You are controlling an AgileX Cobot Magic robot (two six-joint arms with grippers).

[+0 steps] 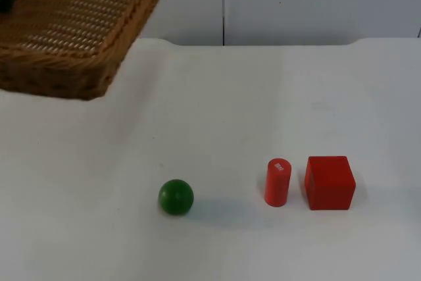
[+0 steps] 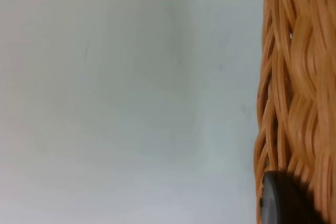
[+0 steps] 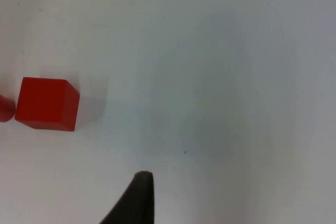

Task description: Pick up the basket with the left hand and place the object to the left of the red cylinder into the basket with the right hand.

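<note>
The wicker basket hangs above the desk, left pincer clamped on its wall. The green ball, left of the red cylinder, looks smooth and prone to roll; grip across its middle. Right pincer near the red cube, state unclear.

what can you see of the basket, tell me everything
The basket is woven from tan-brown wicker, with a tight, paler weave on its inside floor, slanted walls and a thick braided rim. It is off the table, tilted, at the far left of the top view, casting a soft shadow on the white surface below. It looks empty as far as its inside shows. In the left wrist view its woven wall sits right against the left gripper's black fingertip, which touches it.
</note>
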